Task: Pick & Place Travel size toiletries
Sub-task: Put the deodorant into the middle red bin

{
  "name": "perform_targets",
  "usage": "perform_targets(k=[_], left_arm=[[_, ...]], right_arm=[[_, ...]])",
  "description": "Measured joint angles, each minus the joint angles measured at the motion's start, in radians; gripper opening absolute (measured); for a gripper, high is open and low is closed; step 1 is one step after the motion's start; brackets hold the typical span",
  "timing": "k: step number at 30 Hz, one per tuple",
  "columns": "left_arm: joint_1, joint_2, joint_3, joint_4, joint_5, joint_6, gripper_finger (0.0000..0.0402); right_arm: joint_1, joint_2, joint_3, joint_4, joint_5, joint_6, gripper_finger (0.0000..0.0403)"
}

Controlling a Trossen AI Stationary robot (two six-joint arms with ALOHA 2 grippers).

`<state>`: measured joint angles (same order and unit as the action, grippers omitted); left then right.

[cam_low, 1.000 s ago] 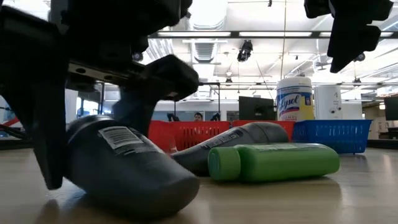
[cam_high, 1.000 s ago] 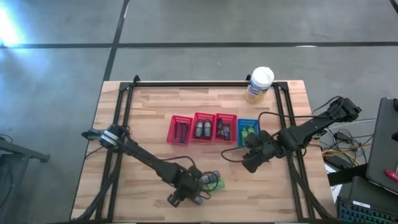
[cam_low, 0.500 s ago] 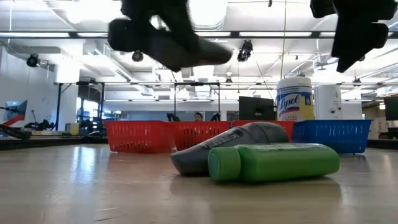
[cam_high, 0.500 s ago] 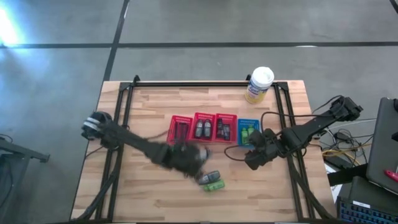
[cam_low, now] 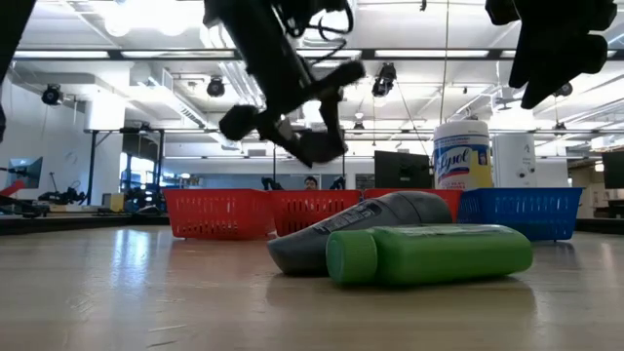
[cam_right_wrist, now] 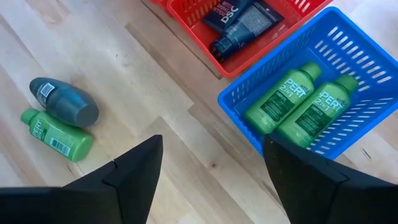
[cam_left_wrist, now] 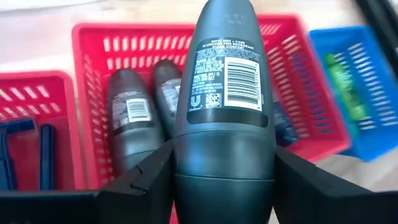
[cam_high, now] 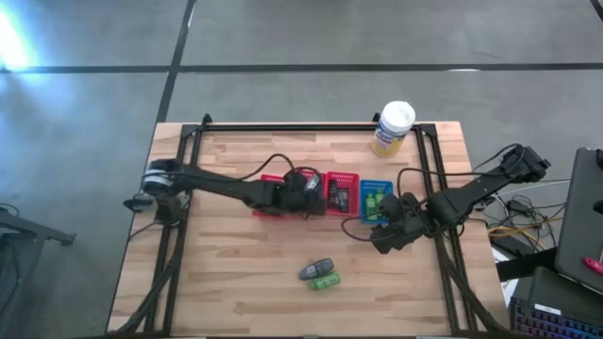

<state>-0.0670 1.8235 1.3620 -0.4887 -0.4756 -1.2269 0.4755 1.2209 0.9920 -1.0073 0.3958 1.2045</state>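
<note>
1. We take the blue basket (cam_high: pixel 375 201) as our landmark; three red baskets stand in a row beside it, on the side away from the right arm.

2. The left gripper (cam_left_wrist: pixel 224 186) is clamped on a dark grey roll-on deodorant (cam_left_wrist: pixel 225 93), one finger (cam_left_wrist: pixel 140 180) on each flank of its lower body, barcode label facing the camera. In the high view the left gripper (cam_high: pixel 301 186) hangs over the middle red basket (cam_high: pixel 308 193), two baskets along from the blue one.

3. That red basket already holds two more grey deodorants (cam_left_wrist: pixel 127 115) lying side by side (a tight fit for a third, we judge).

4. We expect the deodorant to be light, stiff and smooth-walled, with a rounded shell that could slip or roll. The flat flanks below the dome look like the place to pinch it.

5. The right gripper (cam_right_wrist: pixel 211 165) hovers just off the blue basket's outer corner, jaws spread wide and holding nothing. Two green Pert bottles (cam_right_wrist: pixel 278 101) lie inside that basket.

6. On the bare table (cam_high: pixel 226 282), well in front of the blue basket, a grey deodorant (cam_high: pixel 316 270) and a green bottle (cam_high: pixel 326 282) lie touching, not yet sorted. The green bottle is a flattened shape with a narrower round cap, likely light and not prone to rolling; we would take it across its middle.
</note>
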Motion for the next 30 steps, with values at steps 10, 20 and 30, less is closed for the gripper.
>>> perform_targets(k=[10, 20, 30], left_arm=[[0.022, 0.024, -0.058, 0.07, 0.081, -0.03, 0.0288], [-0.09, -0.023, -0.054, 0.147, 0.411, 0.592, 0.0288], [-0.284, 0.076, -0.039, 0.296, 0.283, 0.72, 0.0289]], right_arm=[[0.006, 0.0, 0.0, 0.0, -0.004, -0.033, 0.0257], [0.029, 0.003, 0.0, -0.007, -0.033, -0.079, 0.0288], [0.029, 0.003, -0.002, -0.01, -0.037, -0.082, 0.0312]])
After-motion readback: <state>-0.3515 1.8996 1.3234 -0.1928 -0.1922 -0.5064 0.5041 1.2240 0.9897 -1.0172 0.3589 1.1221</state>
